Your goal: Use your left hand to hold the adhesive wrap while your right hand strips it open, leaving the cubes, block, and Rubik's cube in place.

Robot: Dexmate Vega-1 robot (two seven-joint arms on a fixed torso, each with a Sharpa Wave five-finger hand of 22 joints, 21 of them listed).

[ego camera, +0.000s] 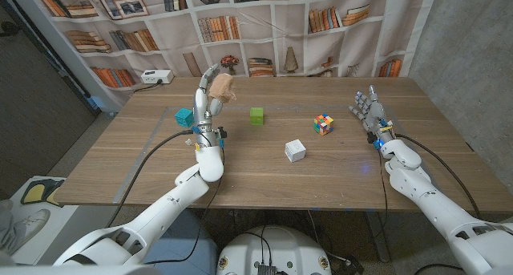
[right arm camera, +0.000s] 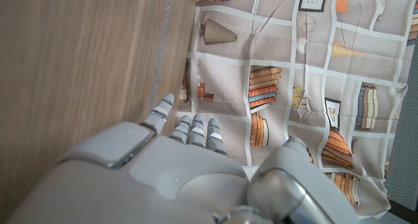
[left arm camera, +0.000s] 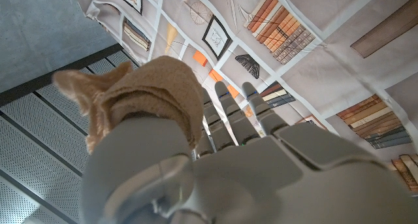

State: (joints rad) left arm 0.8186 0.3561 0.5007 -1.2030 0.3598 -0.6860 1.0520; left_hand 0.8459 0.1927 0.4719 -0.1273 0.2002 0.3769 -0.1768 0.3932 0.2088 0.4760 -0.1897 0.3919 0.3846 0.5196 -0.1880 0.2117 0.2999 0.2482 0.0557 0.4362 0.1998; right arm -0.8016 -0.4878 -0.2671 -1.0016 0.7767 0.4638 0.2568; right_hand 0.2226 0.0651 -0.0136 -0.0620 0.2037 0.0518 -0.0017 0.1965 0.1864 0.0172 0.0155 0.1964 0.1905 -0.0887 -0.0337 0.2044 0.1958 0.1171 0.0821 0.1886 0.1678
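**A:** Wrap [ego camera: 222,87] status? Tan adhesive roll, where is it?

**B:** Left hand [ego camera: 210,95] has it, raised above the table's [ego camera: 144,159] far-left part. Left wrist view: the roll [left arm camera: 147,96] sits against the thumb side with fingers [left arm camera: 230,110] extended past it, and a loose crumpled tail sticks out of the roll.

**A:** Right hand?

**B:** Right hand [ego camera: 367,108] holds nothing, fingers slightly spread, pointing away from the robot, low over the table's right side. Right wrist view confirms it: fingers [right arm camera: 189,129] apart, wood surface beside them. Well apart from the wrap.

**A:** The rest?

**B:** Teal cube [ego camera: 185,116] just beside the left wrist. Green cube [ego camera: 256,115] mid-table, white block [ego camera: 295,151] nearer the robot, Rubik's cube [ego camera: 323,124] between the green cube and right hand. All sitting on the table, apart from each other.
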